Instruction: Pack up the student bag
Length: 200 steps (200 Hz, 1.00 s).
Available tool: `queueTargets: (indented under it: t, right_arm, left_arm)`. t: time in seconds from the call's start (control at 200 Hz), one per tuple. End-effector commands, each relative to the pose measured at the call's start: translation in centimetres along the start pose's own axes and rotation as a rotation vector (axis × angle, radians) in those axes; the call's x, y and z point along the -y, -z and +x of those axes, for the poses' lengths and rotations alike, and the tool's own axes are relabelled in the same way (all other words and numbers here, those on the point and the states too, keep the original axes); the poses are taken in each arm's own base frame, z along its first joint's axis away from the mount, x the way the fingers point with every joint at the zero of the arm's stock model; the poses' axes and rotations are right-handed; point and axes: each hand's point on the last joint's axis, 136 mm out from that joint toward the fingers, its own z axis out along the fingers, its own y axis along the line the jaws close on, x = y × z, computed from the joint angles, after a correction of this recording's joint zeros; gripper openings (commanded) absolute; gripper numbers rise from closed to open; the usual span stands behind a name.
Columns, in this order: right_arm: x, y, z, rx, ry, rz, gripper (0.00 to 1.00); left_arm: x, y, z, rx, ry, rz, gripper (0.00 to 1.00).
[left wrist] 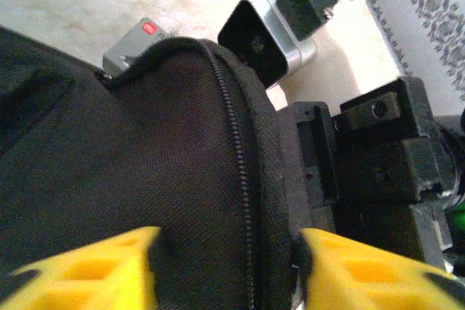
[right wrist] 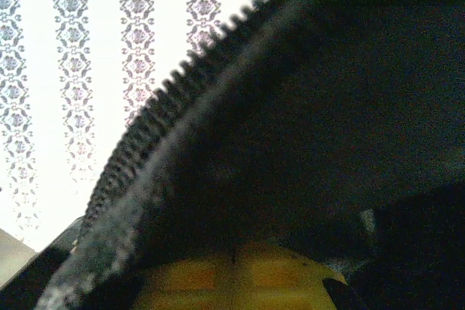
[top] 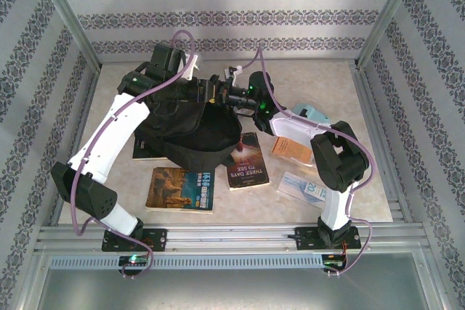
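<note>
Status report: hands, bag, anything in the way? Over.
Left hand astride bag rim, grip unsure. Right hand shut on bag edge. Books beside bag, one partly under it.

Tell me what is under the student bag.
A flat book pokes out from under the student bag's near-left edge; the rest of it, and anything else beneath, is covered by the fabric.
</note>
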Motion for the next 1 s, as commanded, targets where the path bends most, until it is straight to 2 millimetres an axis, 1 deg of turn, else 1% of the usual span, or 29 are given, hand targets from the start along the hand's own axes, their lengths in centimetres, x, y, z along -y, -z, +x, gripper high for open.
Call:
queueTargets:
  t: [0.0, 0.18, 0.265, 0.305, 0.34, 0.44, 0.51, 0.55, 0.6, 0.66, 0.719, 0.799, 0.834, 0.919, 0.959, 0.994]
  right_arm:
    - [-3.3, 0.1, 0.7, -0.018, 0.078, -0.091, 0.00]
    - [-2.8, 0.4, 0.7, -0.016, 0.075, -0.072, 0.00]
    - [-2.5, 0.6, 0.7, -0.008, 0.077, -0.054, 0.00]
    - [-2.1, 0.8, 0.7, -0.003, 0.080, -0.036, 0.00]
    - [-2.0, 1.0, 0.7, 0.002, 0.093, -0.025, 0.00]
    - [0.0, 2.0, 0.8, 0.017, 0.107, 0.076, 0.03]
    - [1.4, 3.2, 0.7, 0.047, 0.132, 0.149, 0.06]
    - [2.5, 4.0, 0.8, 0.061, 0.141, 0.208, 0.07]
    - [3.7, 5.0, 0.7, 0.078, 0.154, 0.279, 0.07]
    - [5.4, 5.9, 1.0, 0.073, 0.166, 0.378, 0.06]
    - [6.6, 6.2, 1.5, 0.053, 0.174, 0.446, 0.05]
    - [7.6, 6.3, 1.8, 0.034, 0.175, 0.494, 0.05]
    - [8.2, 6.4, 1.9, 0.034, 0.173, 0.515, 0.05]
    - [9.6, 6.6, 1.7, 0.037, 0.152, 0.565, 0.05]
    - [10.1, 6.6, 1.6, 0.035, 0.141, 0.573, 0.09]
    - [10.1, 6.5, 1.4, 0.036, 0.139, 0.571, 0.19]
  left_arm:
    - [-0.8, -0.1, 1.1, -0.026, -0.019, -0.047, 0.33]
    - [-0.6, 0.8, 0.5, 0.005, -0.032, -0.053, 0.16]
    - [-1.0, 1.0, 0.4, 0.014, -0.037, -0.075, 0.04]
    - [-1.2, 1.1, 0.4, 0.020, -0.037, -0.088, 0.00]
    - [-1.4, 1.3, 0.2, 0.032, -0.034, -0.095, 0.00]
    - [-1.7, 2.0, -0.1, 0.060, -0.019, -0.098, 0.00]
    - [-2.2, 2.2, -0.1, 0.070, 0.001, -0.099, 0.00]
    - [-2.7, 2.1, 0.0, 0.070, 0.009, -0.107, 0.00]
    - [-3.4, 1.9, 0.2, 0.068, 0.026, -0.122, 0.00]
    - [-4.5, 1.1, 0.9, 0.051, 0.053, -0.135, 0.00]
    - [-5.6, 0.2, 1.7, 0.027, 0.079, -0.150, 0.00]
    - [-6.7, -1.0, 2.6, 0.003, 0.111, -0.162, 0.00]
    - [-6.9, -1.4, 2.9, -0.003, 0.124, -0.158, 0.00]
    - [-6.3, -1.7, 3.1, -0.002, 0.146, -0.116, 0.00]
    - [-6.0, -1.6, 3.0, 0.003, 0.150, -0.098, 0.00]
    - [-5.6, -1.3, 2.9, 0.010, 0.147, -0.083, 0.00]
